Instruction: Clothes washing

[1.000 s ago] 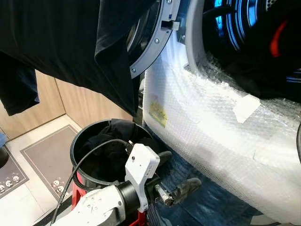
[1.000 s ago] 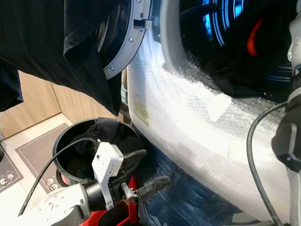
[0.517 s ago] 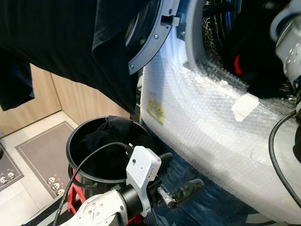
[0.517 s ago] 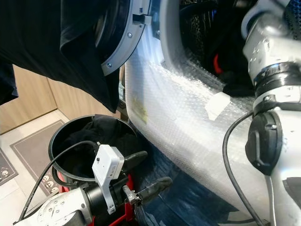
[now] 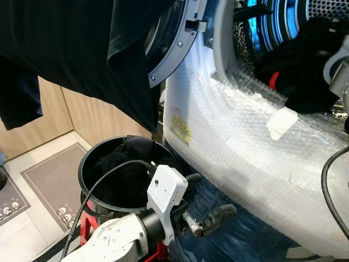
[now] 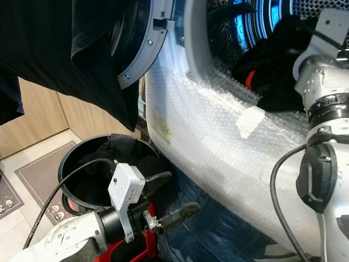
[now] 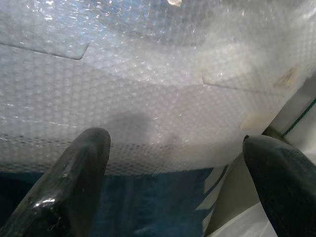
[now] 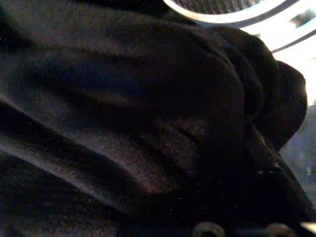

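Right wrist view is showing the right tool (image 6: 305, 49), grip unclear, pressing dark clothes (image 8: 148, 123) into the drum (image 5: 283, 22), while the left tool (image 5: 210, 204) is hanging open and empty, needing another garment from the bucket (image 5: 90, 180) next.

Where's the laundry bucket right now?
The black bucket, with dark clothes in it, sits low on the robot's left in the eye views, on the floor beside the bubble-wrapped washer front and just behind the left gripper.

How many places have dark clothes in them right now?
3: dark clothes draped over the open washer door, a pile in the black bucket, and a heap inside the drum. More may be hidden underneath.
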